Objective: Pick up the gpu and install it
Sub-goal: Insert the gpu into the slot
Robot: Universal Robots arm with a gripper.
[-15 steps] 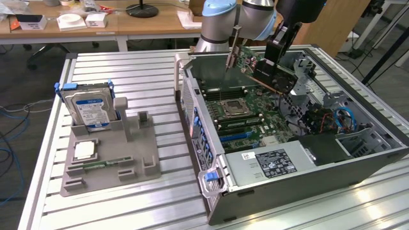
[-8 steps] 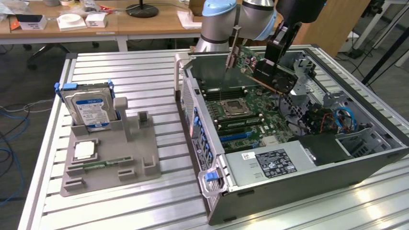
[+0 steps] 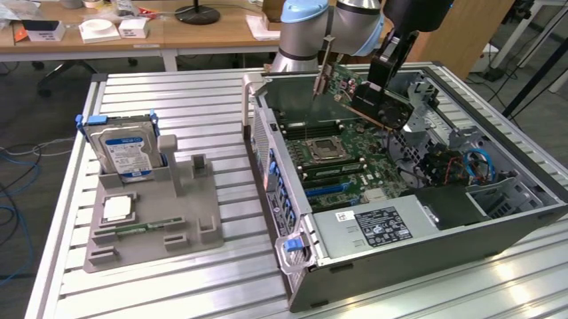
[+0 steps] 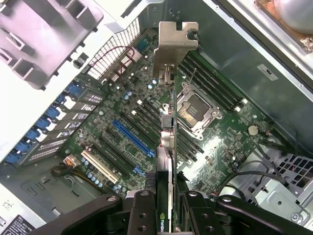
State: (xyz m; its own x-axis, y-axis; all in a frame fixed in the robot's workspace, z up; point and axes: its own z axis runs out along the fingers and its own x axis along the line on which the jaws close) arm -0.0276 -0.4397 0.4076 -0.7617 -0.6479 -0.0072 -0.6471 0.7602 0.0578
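Note:
The gpu hangs tilted above the open computer case, a green card with a black heatsink face and a silver bracket. My gripper is shut on its upper edge. In the wrist view I look down the gpu edge-on, its silver bracket pointing away, and the gripper clamps it between two black fingers. The card floats over the motherboard, apart from it, roughly above the blue slot and the black slots beside it.
A grey fixture on the slatted aluminium table holds a blue-labelled hard drive, a processor chip and a memory stick. Inside the case are the processor socket, cables and a power supply. Wooden desks stand behind.

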